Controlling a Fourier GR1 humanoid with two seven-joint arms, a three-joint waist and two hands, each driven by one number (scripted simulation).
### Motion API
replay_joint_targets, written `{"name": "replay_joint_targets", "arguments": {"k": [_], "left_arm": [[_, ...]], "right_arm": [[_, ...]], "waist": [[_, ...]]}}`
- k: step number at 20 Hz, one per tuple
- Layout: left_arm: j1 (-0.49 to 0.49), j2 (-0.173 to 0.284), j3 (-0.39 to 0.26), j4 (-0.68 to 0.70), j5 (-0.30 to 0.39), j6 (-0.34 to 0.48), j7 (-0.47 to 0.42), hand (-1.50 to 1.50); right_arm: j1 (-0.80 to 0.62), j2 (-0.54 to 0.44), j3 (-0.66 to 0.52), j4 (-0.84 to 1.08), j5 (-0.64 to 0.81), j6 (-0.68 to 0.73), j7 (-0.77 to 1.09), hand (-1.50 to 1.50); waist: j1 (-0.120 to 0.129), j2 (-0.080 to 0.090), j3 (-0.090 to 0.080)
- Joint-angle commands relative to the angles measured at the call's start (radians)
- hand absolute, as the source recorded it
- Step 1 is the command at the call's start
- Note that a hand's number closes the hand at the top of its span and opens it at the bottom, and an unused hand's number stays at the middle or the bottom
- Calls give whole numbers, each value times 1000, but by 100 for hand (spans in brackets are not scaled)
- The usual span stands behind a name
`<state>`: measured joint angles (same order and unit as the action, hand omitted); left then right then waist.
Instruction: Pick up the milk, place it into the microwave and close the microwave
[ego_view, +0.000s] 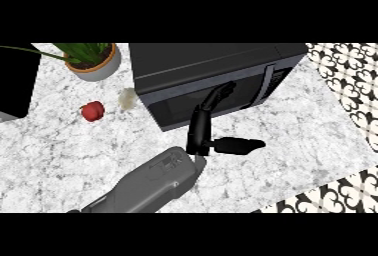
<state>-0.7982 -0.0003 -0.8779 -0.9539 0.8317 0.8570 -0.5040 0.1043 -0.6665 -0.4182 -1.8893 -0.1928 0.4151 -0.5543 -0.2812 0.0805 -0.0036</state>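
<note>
On the marble counter (295, 125) the microwave (214, 75) sits near the back, door looking shut flush against its front. No milk carton shows anywhere in view, so it is either inside already or hidden; cannot tell which. Judging from the closed door, the task reads as at its tail end, with placing likely done and only the door push finishing or done.

One hand (209, 120) comes in from below on a grey forearm (148, 187). Fingers are straight and stretched up against the door glass, thumb stuck out to the side, nothing grasped. Which arm it is cannot be told for sure; by the thumb's side I read it as the left. No other hand shows.

Off-task: potted plant (92, 60) and a red fruit (92, 111) at left, well apart from the hand.
</note>
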Motion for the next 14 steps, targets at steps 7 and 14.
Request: {"name": "replay_joint_targets", "arguments": {"k": [7,14], "left_arm": [[-78,0,49,73,77,7,-43,-150],[-81,0,29,77,102,5,-75,-150]], "right_arm": [[-66,-26,6,37,9,-8,12,150],[-58,83,106,140,-234,104,55,-150]], "waist": [[2,16,0],[-1,26,4]]}}
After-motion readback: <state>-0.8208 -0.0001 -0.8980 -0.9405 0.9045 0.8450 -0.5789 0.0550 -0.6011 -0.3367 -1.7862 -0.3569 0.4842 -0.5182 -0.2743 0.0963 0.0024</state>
